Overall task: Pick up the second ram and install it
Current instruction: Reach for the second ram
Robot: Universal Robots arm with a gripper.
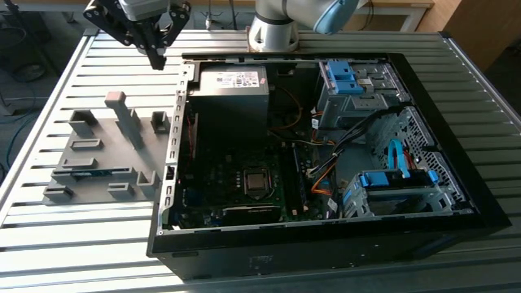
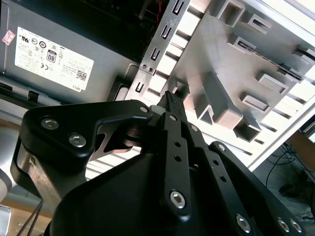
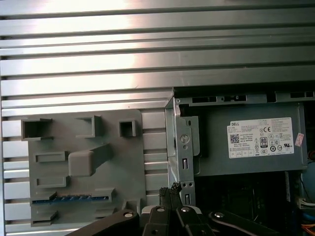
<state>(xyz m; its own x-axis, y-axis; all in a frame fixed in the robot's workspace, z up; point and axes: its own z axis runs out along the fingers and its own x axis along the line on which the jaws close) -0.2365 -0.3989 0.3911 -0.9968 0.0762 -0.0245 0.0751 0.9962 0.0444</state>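
Second ram sits in the grey holder tray at the exterior view's left. It stands on edge in a slot toward the lower left of the tray, so you see little more than its thin blue top edge. The first wrist view shows it the same way, as a blue strip sunk into the tray. Its long axis runs across the frame, parallel to the ribs of the metal table and crosswise to the side wall of the open computer case. Your gripper hangs in the upper left of the exterior frame, over the table just beyond the tray's far end and near the case's corner beside the power supply. From there the ram lies down the frame and slightly left, well apart from the fingertips, with the tray's tall post standing between the two. The fingers are drawn together to a single point and carry nothing; both wrist views show the tips meeting with no gap. As things lie, the pick has not begun: the ram is untouched in its slot, and the motherboard inside the case awaits it.
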